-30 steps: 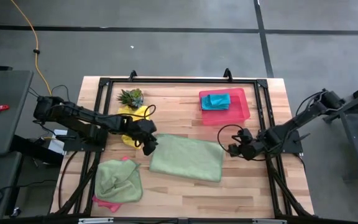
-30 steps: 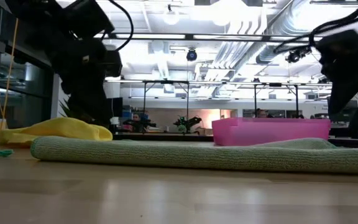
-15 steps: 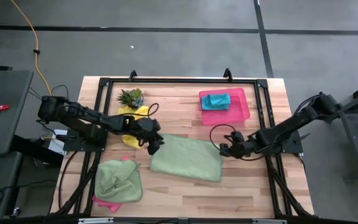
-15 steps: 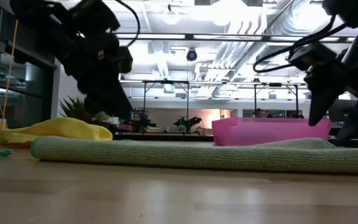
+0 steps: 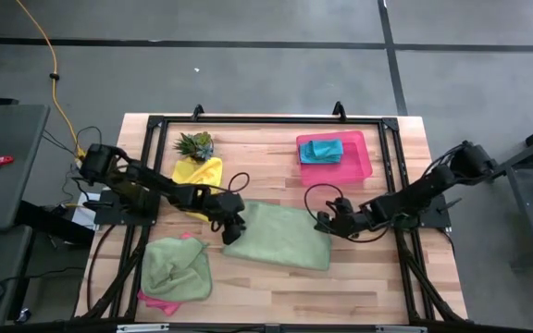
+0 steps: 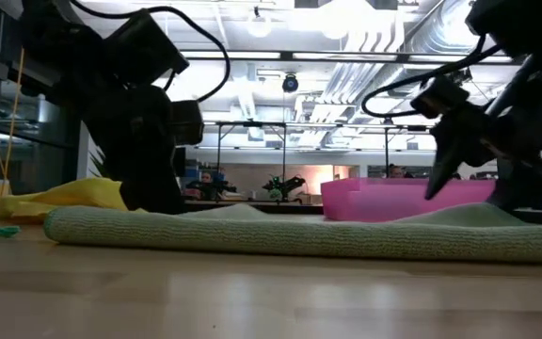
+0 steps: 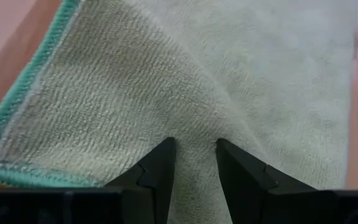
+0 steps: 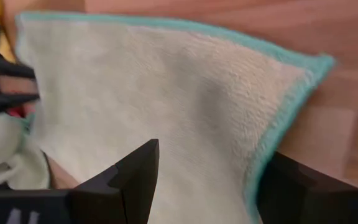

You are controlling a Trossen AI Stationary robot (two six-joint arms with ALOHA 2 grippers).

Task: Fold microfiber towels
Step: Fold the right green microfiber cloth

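Both arms have moved inward over the last second: the left gripper (image 5: 232, 228) has dropped onto the left edge of the spread light green towel (image 5: 280, 236), which lies at the middle of the table (image 5: 387, 277), and the right gripper (image 5: 327, 222) has closed in on its right edge. In the left wrist view the fingers (image 7: 160, 168) stand a little apart with the cloth lying unpinched beneath them. The right gripper's fingers (image 8: 135, 171) stand wide apart, straddling the towel's corner with nothing held. This looks like the start of a fold. The low view shows the towel still lying on the table. A crumpled green towel (image 5: 176, 266) near the front left corner covers most of the pink one (image 5: 155, 302).
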